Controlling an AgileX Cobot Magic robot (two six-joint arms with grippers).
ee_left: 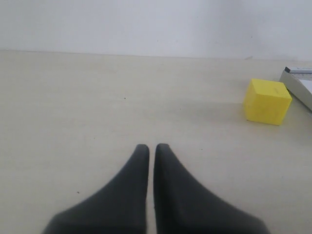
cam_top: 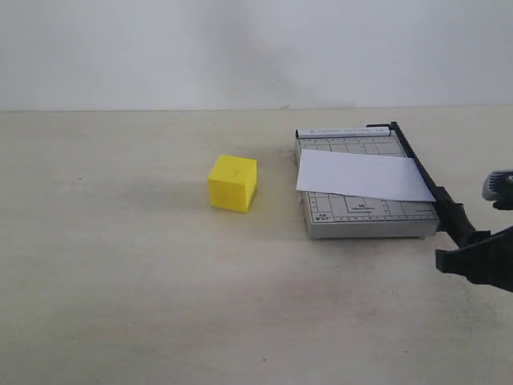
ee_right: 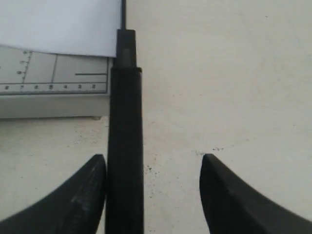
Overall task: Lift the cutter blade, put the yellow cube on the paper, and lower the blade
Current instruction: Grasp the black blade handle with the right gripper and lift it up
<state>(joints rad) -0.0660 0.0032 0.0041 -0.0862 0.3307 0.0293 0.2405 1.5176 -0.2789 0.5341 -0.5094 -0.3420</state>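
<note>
The yellow cube (cam_top: 232, 183) (ee_left: 266, 101) sits on the table, left of the grey gridded board (cam_top: 365, 212). The white paper (cam_top: 361, 175) (ee_right: 58, 24) lies across the board. The cutter blade (cam_top: 421, 172) lies lowered along the board's right edge, and its thick black handle (cam_top: 453, 216) (ee_right: 125, 146) sticks out past the front. My right gripper (cam_top: 469, 253) (ee_right: 152, 161) is open around the handle, with one finger (ee_right: 90, 187) close beside it and the other well apart. My left gripper (ee_left: 151, 146) is shut and empty, hovering over bare table some way from the cube; the exterior view does not show it.
A corner of the grey board (ee_left: 300, 83) shows beyond the cube in the left wrist view. A pale wall (cam_top: 256, 48) runs behind the table. Beige tabletop (cam_top: 120, 281) stretches left of and in front of the cube.
</note>
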